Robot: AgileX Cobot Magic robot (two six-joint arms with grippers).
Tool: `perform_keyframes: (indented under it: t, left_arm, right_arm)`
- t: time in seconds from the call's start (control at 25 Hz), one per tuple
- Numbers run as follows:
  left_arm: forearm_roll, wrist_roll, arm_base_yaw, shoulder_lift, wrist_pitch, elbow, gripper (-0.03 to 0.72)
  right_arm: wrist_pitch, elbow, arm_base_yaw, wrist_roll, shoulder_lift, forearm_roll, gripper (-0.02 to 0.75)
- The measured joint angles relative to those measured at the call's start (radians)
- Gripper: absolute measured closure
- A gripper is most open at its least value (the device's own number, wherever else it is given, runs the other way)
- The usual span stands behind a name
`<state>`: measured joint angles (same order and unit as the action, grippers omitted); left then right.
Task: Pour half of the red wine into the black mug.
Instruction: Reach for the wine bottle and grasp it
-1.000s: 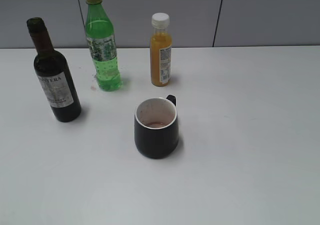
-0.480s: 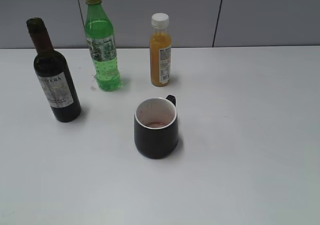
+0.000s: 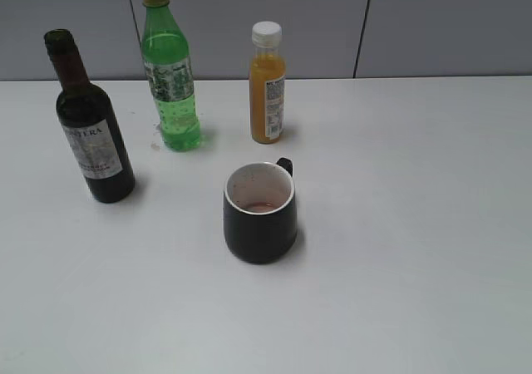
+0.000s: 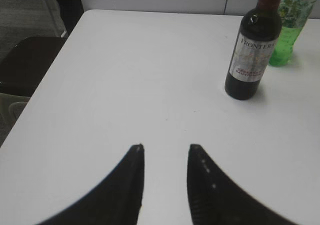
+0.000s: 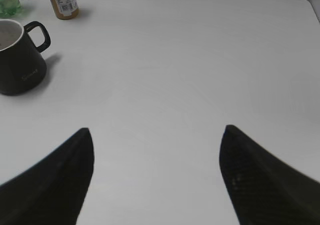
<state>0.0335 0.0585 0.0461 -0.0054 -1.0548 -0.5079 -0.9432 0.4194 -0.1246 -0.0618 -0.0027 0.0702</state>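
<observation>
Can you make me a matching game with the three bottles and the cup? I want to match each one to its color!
Things:
1. wine bottle
2. soda bottle
3. juice bottle
4. mug

Colors:
A. orange with a white cap
B. black outside, white inside
C. bright green with a yellowish cap
D. very dark glass with a pale paper label

Right pairs: 1-D, 2-C, 3-A, 4-B
</observation>
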Motion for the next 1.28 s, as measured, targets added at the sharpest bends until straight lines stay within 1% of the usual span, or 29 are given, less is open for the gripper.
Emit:
perform_keyframes:
  t: [0.08, 0.16, 0.2, 0.24, 0.32, 0.36, 0.4, 0.48, 0.64, 0.84, 1.12, 1.28]
  left_arm:
    - [0.000, 0.000, 0.000, 0.000, 0.000, 0.000, 0.454]
    - [0.001, 0.000, 0.000, 0.000, 0.000, 0.000, 0.421]
    - [0.001, 0.000, 0.000, 0.000, 0.000, 0.000, 0.381]
    - [0.004, 0.000, 0.000, 0.000, 0.000, 0.000, 0.319]
    - [0.012, 0.000, -0.001, 0.000, 0.000, 0.000, 0.161]
    - [0.018, 0.000, -0.001, 0.000, 0.000, 0.000, 0.094]
    - [0.021, 0.000, -0.001, 0.000, 0.000, 0.000, 0.053]
    - [0.025, 0.000, -0.001, 0.000, 0.000, 0.000, 0.017]
    - [0.035, 0.019, -0.001, 0.000, 0.003, -0.002, 0.001]
    - [0.043, 0.055, -0.001, 0.007, 0.055, -0.019, 0.019]
    - [0.067, 0.062, -0.002, 0.078, 0.302, -0.017, 0.034]
    - [0.091, 0.076, -0.002, 0.152, 0.494, 0.035, 0.045]
  right_arm:
    - [0.000, 0.000, 0.000, 0.000, 0.000, 0.000, 0.144]
    - [0.000, 0.000, 0.000, 0.000, 0.000, 0.000, 0.144]
    - [0.000, 0.000, 0.000, 0.000, 0.000, 0.000, 0.144]
    - [0.000, 0.000, 0.000, 0.000, 0.000, 0.000, 0.144]
    - [0.000, 0.000, 0.000, 0.000, 0.000, 0.000, 0.144]
    - [0.000, 0.000, 0.000, 0.001, 0.000, 0.000, 0.144]
    - [0.000, 0.000, 0.000, 0.002, 0.000, 0.000, 0.144]
    - [0.000, 0.000, 0.000, 0.002, 0.000, 0.000, 0.144]
    - [0.000, 0.000, 0.000, 0.001, 0.000, 0.000, 0.144]
    - [0.000, 0.000, 0.000, 0.001, 0.000, 0.000, 0.144]
    - [0.000, 0.000, 0.000, 0.001, 0.000, 0.000, 0.144]
    - [0.000, 0.000, 0.000, 0.001, 0.000, 0.000, 0.145]
